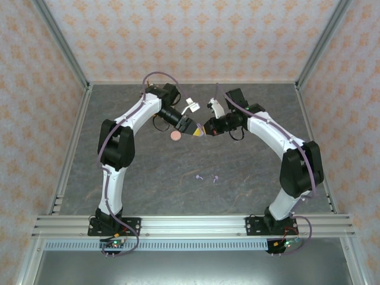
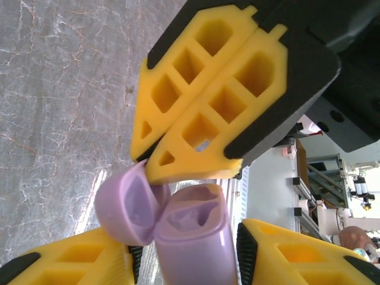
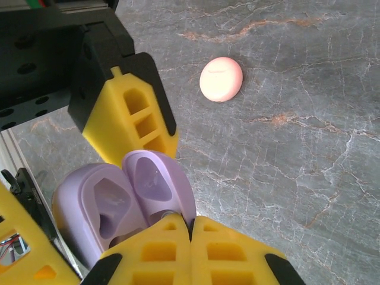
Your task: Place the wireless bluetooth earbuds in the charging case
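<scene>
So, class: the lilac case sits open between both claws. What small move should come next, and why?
Probably the right claw should back away from the lid and open. The left claw grips the open case, its sockets look empty, and two lilac earbuds lie on the table.

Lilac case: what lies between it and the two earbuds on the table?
Only bare table between the lilac case and the two earbuds, seen in the top view.

Charging case (image 2: 193,243): lilac inside and out. Disc (image 3: 221,79): pale pink. Earbuds (image 1: 199,177): lilac. Counter (image 1: 166,172): grey, marbled with pale and rust veins. Left claw (image 2: 181,228) and right claw (image 3: 190,221): yellow on black. Walls (image 1: 196,35): cream, repeating orange floral motif.
</scene>
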